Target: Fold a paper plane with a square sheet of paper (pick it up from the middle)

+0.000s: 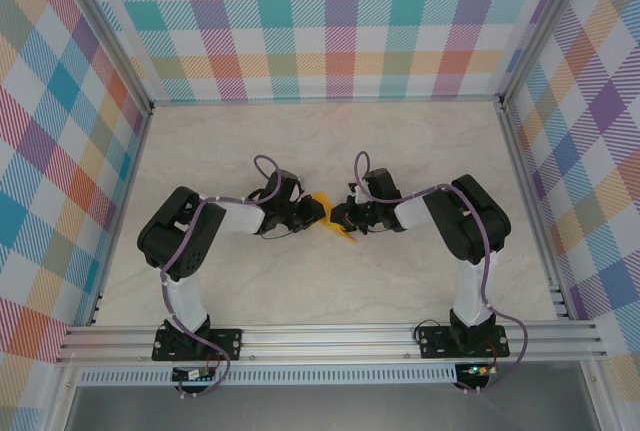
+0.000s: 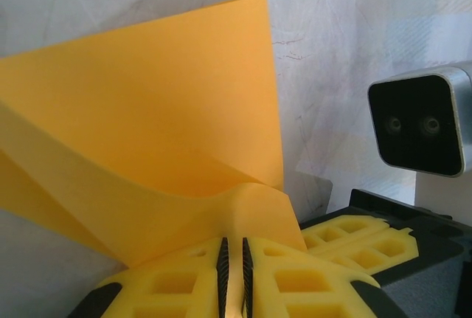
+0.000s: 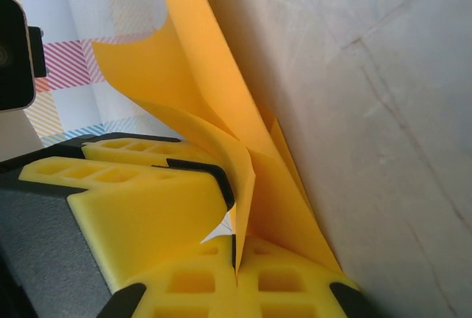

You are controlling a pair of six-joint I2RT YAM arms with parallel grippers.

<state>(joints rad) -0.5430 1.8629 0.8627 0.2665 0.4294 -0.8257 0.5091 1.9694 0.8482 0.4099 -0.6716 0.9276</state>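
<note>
Sheet of paper (image 1: 334, 219): orange-yellow, plain, lifted between the two grippers over the middle of the desk (image 1: 420, 151), about equally far from the left and right edges.
Shape of the paper: not flat. In the left wrist view one big panel (image 2: 147, 126) stands up with a straight top edge and a sharp upper corner. A lower layer curves down in front of it toward the fingers.
Left gripper (image 2: 234, 251): clenched on the paper. The two black pads stand almost together, and a thin strip of the sheet goes down between them.
Right gripper (image 3: 236, 248): clenched on the paper too. The yellow fingers (image 3: 287, 281) meet, and the edge of a curled layer is pinched in the seam.
Paper in the right wrist view: several layers (image 3: 184, 74) rise from the grip. One bends to the left, and the others lie close to the desk surface.
Arms: both elbows point outward, and the wrists face each other at the centre, very near.
Cameras: the silver camera of the right wrist (image 2: 420, 122) looks at the left gripper from just beside it.
Surroundings: pale marble-like desk top, and checked walls (image 1: 330, 21) at the far, left and right edges.
</note>
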